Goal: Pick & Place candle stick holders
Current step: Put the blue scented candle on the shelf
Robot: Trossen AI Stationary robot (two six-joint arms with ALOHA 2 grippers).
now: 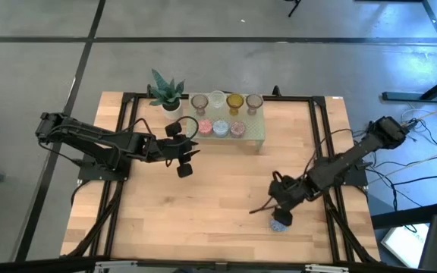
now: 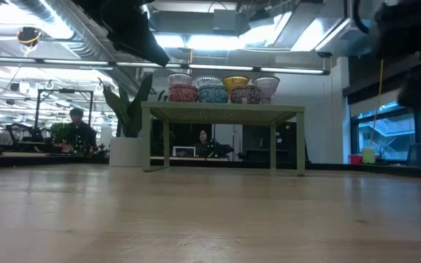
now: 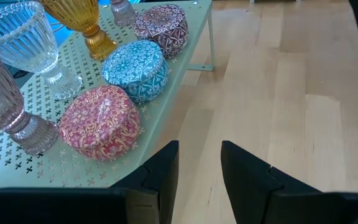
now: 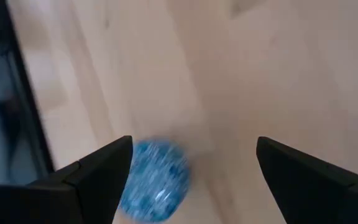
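- Right end effector hangs spread wide, grasping nothing, over one blue mosaic holder on the bench near its front right corner.
- Left end effector, part-closed and empty, faces the stand at the back edge.
- The stand carries seven holders: four stemmed, three mosaic.
- Glass: probably rigid, slick, breakable; grip across the round body.

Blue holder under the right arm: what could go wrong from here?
1. The right gripper has its jaws wide open, and the blue mosaic holder sits off-centre near one jaw; closing could knock it aside.
2. It lies near the table's front edge in the high view, so a nudge might roll it off.
3. The left gripper hangs close to the crowded green stand; a careless reach could tip the stemmed glasses.
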